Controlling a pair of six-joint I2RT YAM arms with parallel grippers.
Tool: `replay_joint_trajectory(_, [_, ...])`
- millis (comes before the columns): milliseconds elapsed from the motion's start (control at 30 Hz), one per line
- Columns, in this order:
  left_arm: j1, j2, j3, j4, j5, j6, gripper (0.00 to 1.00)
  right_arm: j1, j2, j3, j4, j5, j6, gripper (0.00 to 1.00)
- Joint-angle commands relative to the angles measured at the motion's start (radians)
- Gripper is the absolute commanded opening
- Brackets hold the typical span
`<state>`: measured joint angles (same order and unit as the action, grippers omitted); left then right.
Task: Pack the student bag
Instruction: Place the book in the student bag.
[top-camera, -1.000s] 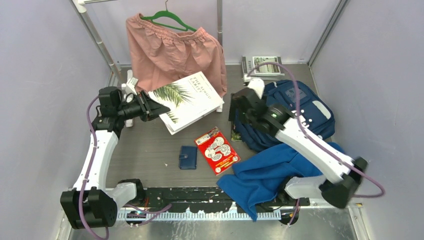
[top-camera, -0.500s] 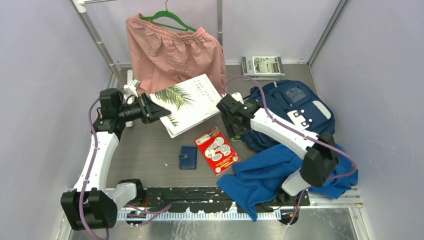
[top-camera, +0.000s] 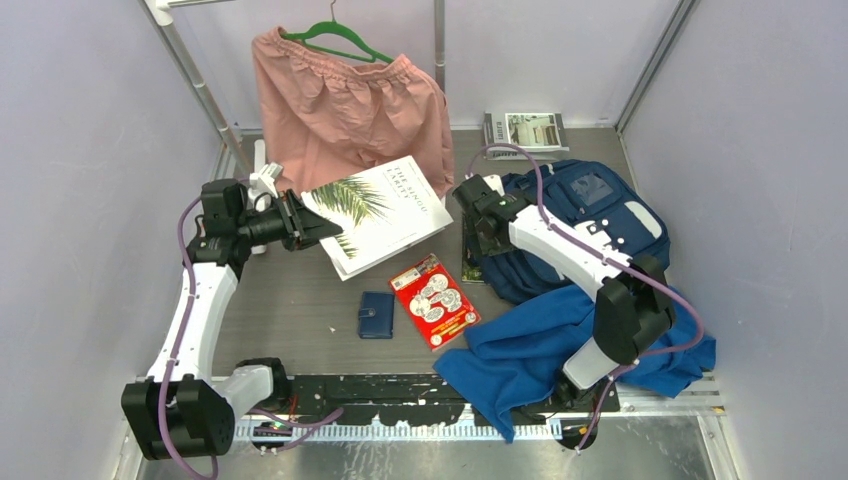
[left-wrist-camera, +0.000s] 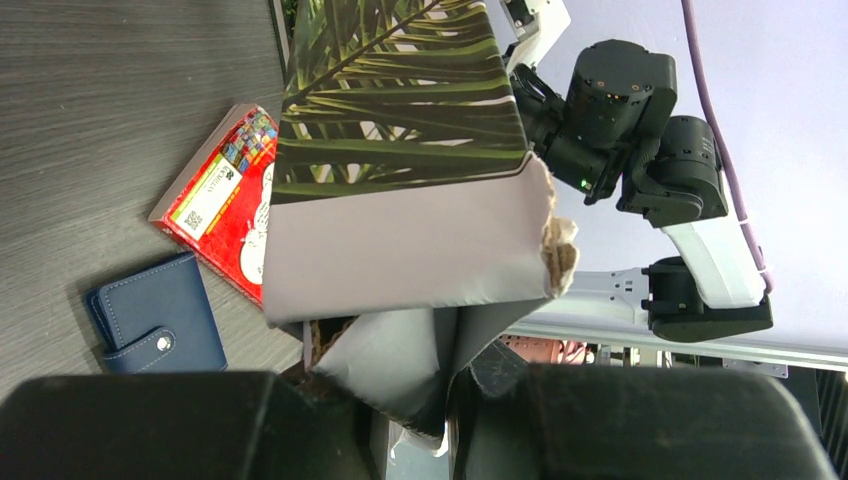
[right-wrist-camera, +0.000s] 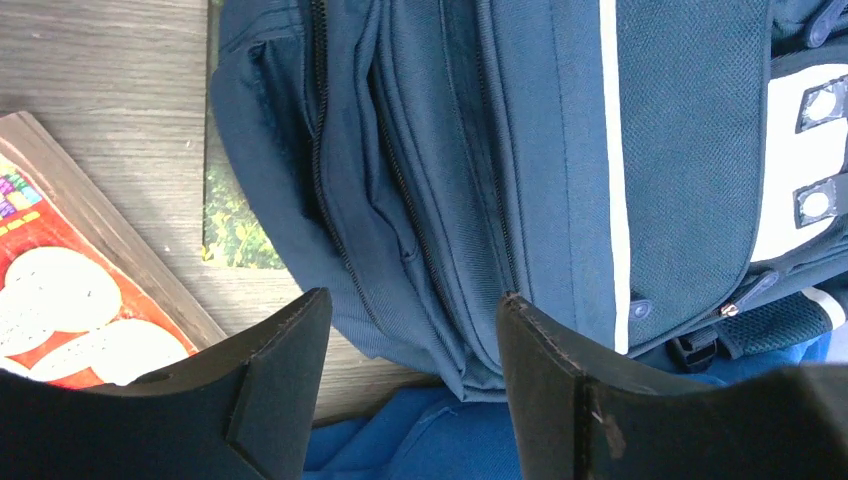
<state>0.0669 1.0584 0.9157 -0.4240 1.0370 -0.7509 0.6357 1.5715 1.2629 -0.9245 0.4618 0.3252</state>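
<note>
Student bag (top-camera: 600, 210) lies flat at the table's (top-camera: 290, 300) right rear, right end effector (right-wrist-camera: 405, 325) wide-jawed over its zippered edge, apparently to open it, while left end effector (top-camera: 305, 222) clamps the palm-cover book (top-camera: 390, 200) aloft for loading.

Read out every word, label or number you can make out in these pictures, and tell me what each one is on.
"THE SING…": title on the white book with the palm leaf; the rest is too small to be sure of.
Red packet: its print and white label are too small to read.
Magazine at the back: title blurred.
Backpack and wallet: no readable text.
</note>
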Motion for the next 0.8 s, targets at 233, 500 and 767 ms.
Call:
replay_joint_trajectory(233, [0.004,-0.021,0.019,0.051,0.047,-0.008,0.07,-0.061,0.026,-0.057,0.126,-0.059,-0.015,0.55])
replay_joint_trajectory(500, [-0.019,-0.029,0.02,0.061,0.048,-0.025,0.08,-0.067,0.03,-0.061,0.127,-0.048,-0.008,0.18])
replay_joint_trajectory(767, [-0.137,-0.082,-0.026,0.183,-0.02,-0.143,0.06,-0.066,-0.164,0.088,0.01,-0.098,-0.014,0.01])
